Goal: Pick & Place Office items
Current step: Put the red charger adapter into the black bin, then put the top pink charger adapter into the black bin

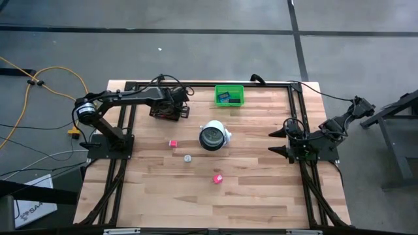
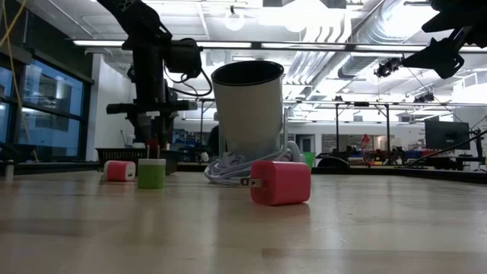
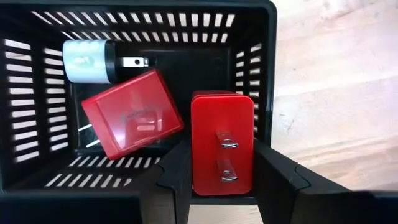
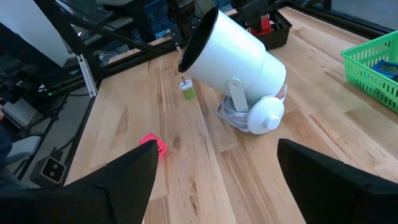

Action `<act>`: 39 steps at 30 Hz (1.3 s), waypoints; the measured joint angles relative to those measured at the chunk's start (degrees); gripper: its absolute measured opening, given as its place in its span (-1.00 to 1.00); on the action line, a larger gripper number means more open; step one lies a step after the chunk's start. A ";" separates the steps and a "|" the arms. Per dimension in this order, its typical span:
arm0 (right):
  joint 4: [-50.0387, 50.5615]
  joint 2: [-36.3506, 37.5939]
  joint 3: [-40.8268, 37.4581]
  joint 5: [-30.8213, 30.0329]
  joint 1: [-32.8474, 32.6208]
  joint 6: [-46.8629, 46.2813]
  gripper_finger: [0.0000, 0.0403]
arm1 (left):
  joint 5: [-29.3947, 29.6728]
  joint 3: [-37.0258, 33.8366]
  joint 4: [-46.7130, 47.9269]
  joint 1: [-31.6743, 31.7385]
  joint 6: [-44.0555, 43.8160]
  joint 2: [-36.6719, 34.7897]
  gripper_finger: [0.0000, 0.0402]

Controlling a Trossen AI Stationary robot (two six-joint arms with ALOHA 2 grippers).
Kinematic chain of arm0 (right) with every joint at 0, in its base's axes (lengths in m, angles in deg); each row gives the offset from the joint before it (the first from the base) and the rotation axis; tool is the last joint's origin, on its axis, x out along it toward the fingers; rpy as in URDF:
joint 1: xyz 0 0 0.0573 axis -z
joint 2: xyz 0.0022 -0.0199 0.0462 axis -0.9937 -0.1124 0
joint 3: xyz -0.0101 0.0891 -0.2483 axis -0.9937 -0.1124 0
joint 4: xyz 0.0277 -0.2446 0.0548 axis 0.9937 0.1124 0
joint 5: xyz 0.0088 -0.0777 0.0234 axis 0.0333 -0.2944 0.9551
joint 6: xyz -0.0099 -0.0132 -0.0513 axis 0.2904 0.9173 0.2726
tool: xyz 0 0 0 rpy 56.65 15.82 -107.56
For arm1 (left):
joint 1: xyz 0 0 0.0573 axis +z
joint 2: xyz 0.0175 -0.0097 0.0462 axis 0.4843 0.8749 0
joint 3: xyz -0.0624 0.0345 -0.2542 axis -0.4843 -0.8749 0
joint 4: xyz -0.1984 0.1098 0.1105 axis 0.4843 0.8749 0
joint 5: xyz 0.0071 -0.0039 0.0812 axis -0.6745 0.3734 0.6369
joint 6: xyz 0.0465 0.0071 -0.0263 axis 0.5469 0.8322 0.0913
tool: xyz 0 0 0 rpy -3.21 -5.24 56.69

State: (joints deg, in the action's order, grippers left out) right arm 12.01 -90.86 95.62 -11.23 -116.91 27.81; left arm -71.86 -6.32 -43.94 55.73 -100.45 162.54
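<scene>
My left gripper [image 3: 222,186] hangs over the black mesh tray [image 3: 261,74], shut on a red plug block [image 3: 222,124]. In the tray lie another red block [image 3: 132,114] and a white-and-black plug [image 3: 93,61]. On the table rest two pink blocks [image 1: 173,143] [image 1: 217,177] and a small pale bit [image 1: 187,158]. In the low view the nearer pink block [image 2: 280,183] lies on its side. Blue flat pieces [image 1: 228,98] sit in the green bin [image 1: 229,88]. My right gripper [image 1: 279,142] waits open at the table's right edge. My left gripper pinches the red plug block by its two long sides [image 3: 198,168], one finger [image 3: 177,180] on each side. The fingers come from above, pointing down into the tray. The block's pronged face [image 3: 225,155] is turned toward the wrist camera. Whether its far end touches the tray floor, I cannot tell.
A large white round object with a dark face [image 1: 213,136] lies tipped mid-table with a coiled cord [image 4: 230,115] under it. A black frame [image 1: 297,104] runs around the table's edges. Bare wood [image 1: 196,202] lies toward the near edge.
</scene>
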 joint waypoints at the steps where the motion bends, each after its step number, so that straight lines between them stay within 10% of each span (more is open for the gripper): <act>1: 0.00 0.00 0.00 -0.02 -0.02 0.00 0.57 | 0.02 0.00 0.00 0.02 0.02 0.00 -0.38; 39: 0.00 0.00 0.00 -0.01 -0.01 0.00 0.57 | 0.40 0.09 1.19 1.35 2.86 -1.41 -0.22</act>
State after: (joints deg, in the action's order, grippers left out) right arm 12.01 -90.86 95.62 -11.24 -116.92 27.81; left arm -71.47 -6.24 -42.75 57.09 -97.59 161.12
